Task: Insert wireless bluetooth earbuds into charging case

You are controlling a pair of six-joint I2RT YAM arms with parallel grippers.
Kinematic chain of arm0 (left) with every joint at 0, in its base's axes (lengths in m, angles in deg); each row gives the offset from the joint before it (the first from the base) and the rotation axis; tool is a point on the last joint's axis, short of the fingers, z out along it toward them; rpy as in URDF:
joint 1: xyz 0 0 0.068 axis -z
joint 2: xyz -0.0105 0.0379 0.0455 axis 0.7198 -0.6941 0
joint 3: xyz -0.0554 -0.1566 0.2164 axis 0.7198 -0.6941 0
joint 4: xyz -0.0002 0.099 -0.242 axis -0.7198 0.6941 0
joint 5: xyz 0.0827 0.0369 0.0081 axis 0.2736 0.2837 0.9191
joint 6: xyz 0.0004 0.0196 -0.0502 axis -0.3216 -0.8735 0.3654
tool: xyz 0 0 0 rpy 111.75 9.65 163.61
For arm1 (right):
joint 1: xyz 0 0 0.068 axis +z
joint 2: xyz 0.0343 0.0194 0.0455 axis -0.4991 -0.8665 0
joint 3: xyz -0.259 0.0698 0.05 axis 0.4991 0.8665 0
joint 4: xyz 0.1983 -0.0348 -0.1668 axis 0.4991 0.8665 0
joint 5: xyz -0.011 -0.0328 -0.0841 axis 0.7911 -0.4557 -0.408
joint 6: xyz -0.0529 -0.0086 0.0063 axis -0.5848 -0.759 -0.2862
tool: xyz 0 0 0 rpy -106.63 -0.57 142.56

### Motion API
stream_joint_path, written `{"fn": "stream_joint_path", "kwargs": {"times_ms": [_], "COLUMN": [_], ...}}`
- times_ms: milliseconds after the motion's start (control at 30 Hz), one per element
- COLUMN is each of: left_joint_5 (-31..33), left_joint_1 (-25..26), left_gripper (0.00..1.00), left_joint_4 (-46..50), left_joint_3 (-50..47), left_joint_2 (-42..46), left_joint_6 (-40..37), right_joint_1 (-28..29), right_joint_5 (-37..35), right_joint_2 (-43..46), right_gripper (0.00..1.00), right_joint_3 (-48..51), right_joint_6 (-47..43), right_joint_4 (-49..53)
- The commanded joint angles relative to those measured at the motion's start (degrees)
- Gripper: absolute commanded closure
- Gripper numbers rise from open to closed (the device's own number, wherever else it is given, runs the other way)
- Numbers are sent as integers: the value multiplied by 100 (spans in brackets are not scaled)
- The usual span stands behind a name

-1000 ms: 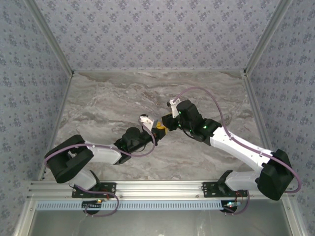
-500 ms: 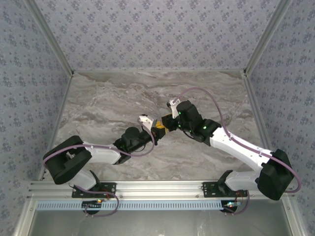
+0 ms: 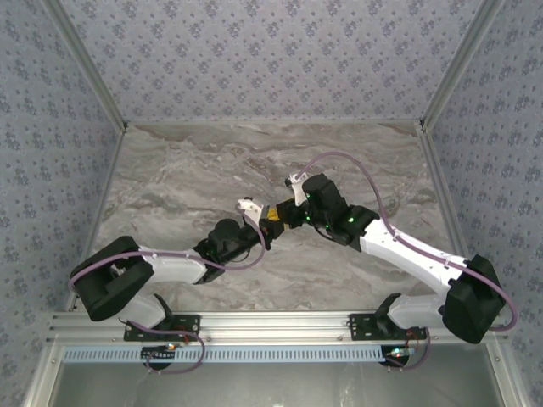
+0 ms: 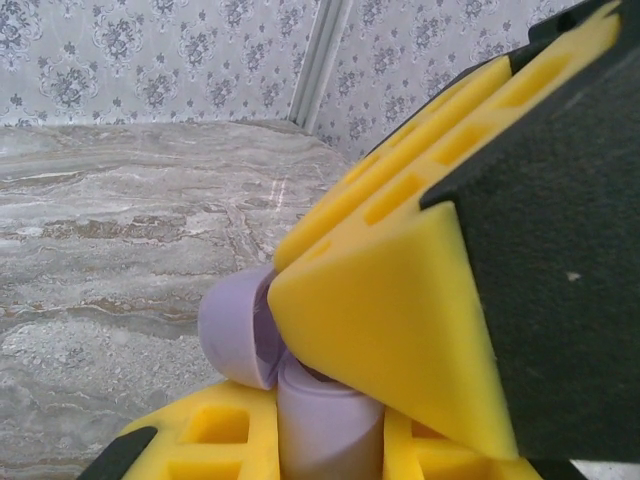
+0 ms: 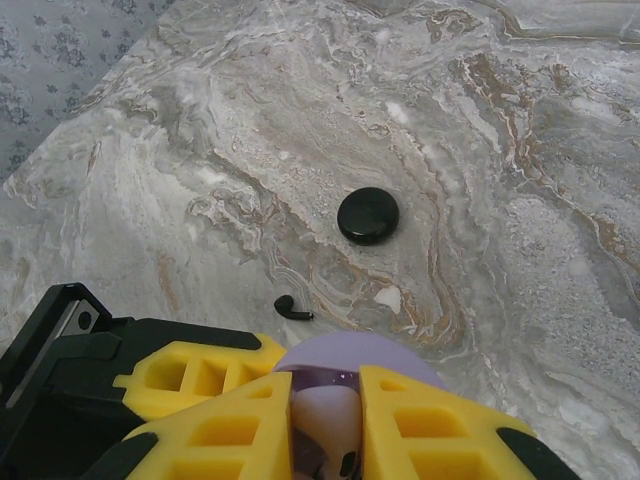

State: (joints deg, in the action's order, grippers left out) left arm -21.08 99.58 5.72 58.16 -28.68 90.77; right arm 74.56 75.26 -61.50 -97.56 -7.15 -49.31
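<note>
Now | L gripper & R gripper both clamp lilac piece | pair almost unmoved vs earlier

The grey-brown marble-patterned table carries a small black round puck-like case, lying flat well in from the table's edges. Near it, apart and not touching, lies a tiny black curved earbud.
</note>
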Motion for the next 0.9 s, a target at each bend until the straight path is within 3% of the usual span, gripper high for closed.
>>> {"fn": "stream_joint_path", "kwargs": {"times_ms": [0, 200, 533, 733, 867], "left_joint_5": [87, 26, 26, -71, -647], "left_joint_1": [27, 30, 27, -13, -293], "left_gripper": [84, 83, 83, 83, 83], "left_joint_4": [-252, -235, 128, 1102, 1216], "left_joint_3": [158, 141, 138, 298, 219], "left_joint_2": [227, 262, 388, 698, 956], "left_joint_6": [47, 15, -91, -267, -183], "right_joint_1": [46, 47, 49, -39, -351], "right_joint_5": [72, 32, -294, -646, -561], "right_joint_2": [-44, -43, 162, 483, 725], "right_gripper": [76, 71, 53, 52, 52], "right_joint_3": [45, 0, -86, -47, -4], "right_joint_6": [-62, -56, -4, 25, 3], "right_joint_4": [164, 205, 375, 570, 777]}}
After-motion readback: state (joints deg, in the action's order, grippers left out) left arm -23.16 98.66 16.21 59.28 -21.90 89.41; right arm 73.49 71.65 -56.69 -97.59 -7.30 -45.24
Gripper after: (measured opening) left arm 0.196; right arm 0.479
